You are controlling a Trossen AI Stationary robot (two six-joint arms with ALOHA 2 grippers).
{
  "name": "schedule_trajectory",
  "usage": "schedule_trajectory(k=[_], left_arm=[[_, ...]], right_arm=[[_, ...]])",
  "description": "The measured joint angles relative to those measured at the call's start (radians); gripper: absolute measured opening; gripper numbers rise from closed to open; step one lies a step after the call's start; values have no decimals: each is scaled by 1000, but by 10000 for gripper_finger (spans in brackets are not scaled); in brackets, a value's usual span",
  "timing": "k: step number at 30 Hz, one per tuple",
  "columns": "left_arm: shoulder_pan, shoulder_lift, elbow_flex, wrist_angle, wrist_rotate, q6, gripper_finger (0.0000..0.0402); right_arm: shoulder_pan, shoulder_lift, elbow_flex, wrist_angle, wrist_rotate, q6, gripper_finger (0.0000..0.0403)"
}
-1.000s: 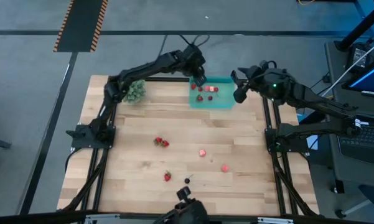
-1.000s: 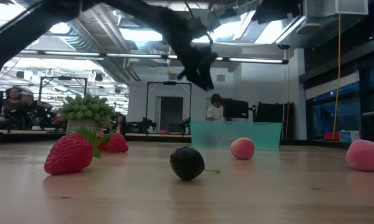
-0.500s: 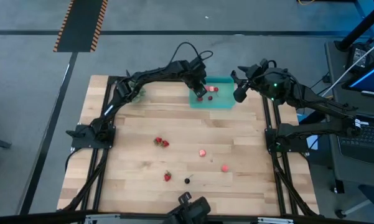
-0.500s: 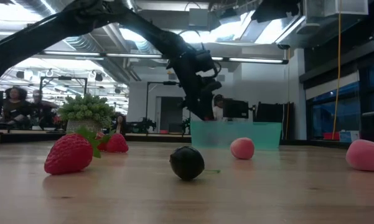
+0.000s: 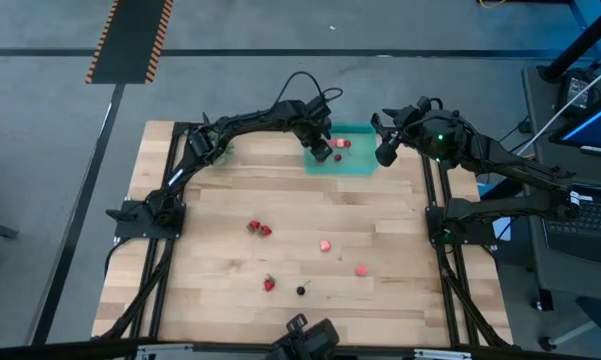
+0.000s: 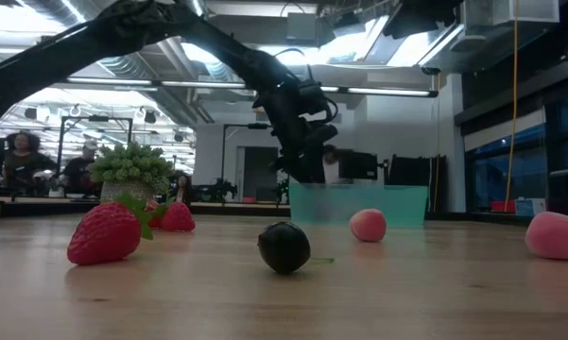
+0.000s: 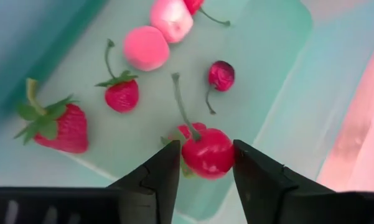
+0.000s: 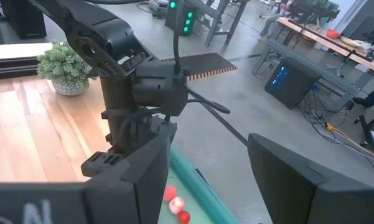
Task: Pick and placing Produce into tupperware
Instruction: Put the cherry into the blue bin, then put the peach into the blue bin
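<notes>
Reaching arm: the left gripper (image 7: 204, 163) hangs low over the tupperware (image 5: 360, 165), at its left end.
Left fingers: parted, a red cherry (image 7: 208, 151) between the tips (whether they pinch it is unclear).
Tray contents: 3 strawberries (image 7: 57, 126), pink pieces (image 7: 146, 47) and a dark cherry (image 7: 221, 75).
Loose produce: 6 pieces on the table (image 5: 220, 280), among them a dark berry (image 6: 284, 247).
Right gripper (image 8: 205, 155): waiting beside the tray's right end, fingers spread wide, empty.
</notes>
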Motion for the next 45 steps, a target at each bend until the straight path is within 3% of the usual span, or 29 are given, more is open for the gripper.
schedule_trajectory(k=[13, 15, 20, 23, 26, 29, 32, 39, 45], left_arm=[[7, -8, 32, -22, 24, 8, 192], [10, -11, 101, -75, 41, 17, 191], [3, -26, 299, -388, 29, 129, 188], [-11, -120, 238, -505, 19, 186, 190], [-20, -202, 218, -617, -56, 187, 191], [-34, -272, 182, -670, -128, 168, 188], [-67, -362, 113, -718, -136, 161, 185], [-167, -609, -216, -694, -159, 65, 186], [-271, -823, -574, -558, -178, -97, 180]], right_arm=[[0, 0, 0, -28, -1, -3, 218], [0, 0, 0, -29, -1, -2, 218], [0, 0, 0, -59, -1, 7, 218], [0, 0, 0, -83, -2, 31, 218], [0, 1, 0, -87, -2, 34, 218], [0, 1, 0, -93, -3, 67, 218], [0, 1, 0, -134, -3, 109, 218], [1, 1, 0, -174, -3, 138, 218], [5, 1, 0, -178, -3, 139, 218]])
